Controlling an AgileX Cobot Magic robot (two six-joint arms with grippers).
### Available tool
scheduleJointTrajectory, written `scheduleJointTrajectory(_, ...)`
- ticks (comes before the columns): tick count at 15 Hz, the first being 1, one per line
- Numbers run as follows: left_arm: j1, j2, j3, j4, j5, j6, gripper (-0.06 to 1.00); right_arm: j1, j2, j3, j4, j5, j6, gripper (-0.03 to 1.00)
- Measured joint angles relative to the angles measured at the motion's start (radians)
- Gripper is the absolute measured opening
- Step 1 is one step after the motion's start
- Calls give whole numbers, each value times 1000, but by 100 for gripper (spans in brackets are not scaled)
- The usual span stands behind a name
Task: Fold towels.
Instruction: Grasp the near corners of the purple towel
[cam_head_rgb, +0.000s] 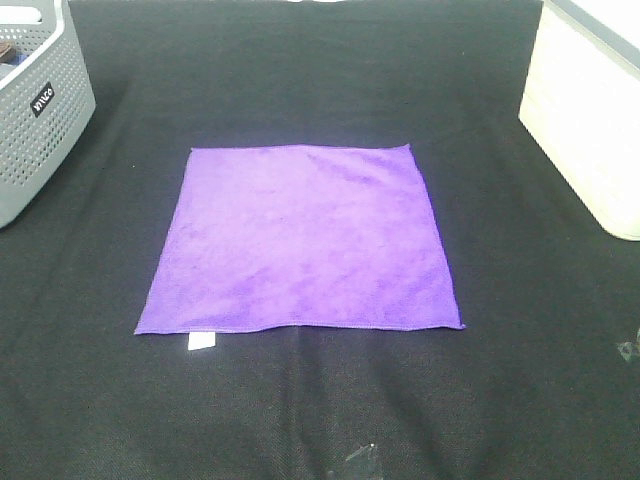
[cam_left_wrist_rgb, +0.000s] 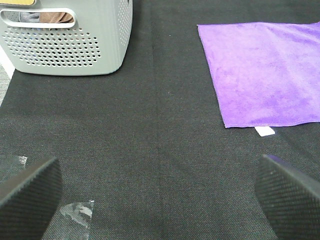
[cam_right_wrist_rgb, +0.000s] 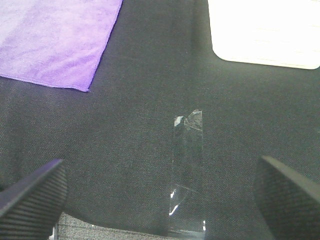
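The black table (cam_head_rgb: 530, 390) holds a grey basket (cam_head_rgb: 40, 110) far left, a white bin (cam_head_rgb: 590, 120) far right, and the purple towel (cam_head_rgb: 300, 240) flat between them, white tag (cam_head_rgb: 201, 341) at its near-left corner. Only the wrist views show the left hand (cam_left_wrist_rgb: 160, 192) and right hand (cam_right_wrist_rgb: 161, 192), both spread, the right over a clear tape strip (cam_right_wrist_rgb: 187, 165).
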Motion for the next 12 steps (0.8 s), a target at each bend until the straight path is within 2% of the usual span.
scheduleJointTrajectory(5, 0, 0, 0, 0, 0, 0, 99, 0, 0, 0, 1, 0, 1, 96)
scheduleJointTrajectory(6, 0, 23, -5, -4, 10, -1, 99, 0, 11, -10, 3, 0, 9, 96)
scheduleJointTrajectory(7, 0, 129, -46, -25, 41, -23, 99, 0, 72, -37, 12, 10, 33, 96)
scheduleJointTrajectory(10, 0, 488, -177, -54, 73, -59, 99, 0, 520, -167, 82, 11, 104, 96)
scheduleJointTrajectory(12, 0, 729, -264, -53, 71, -31, 99, 0, 828, -258, 216, -20, 8, 96)
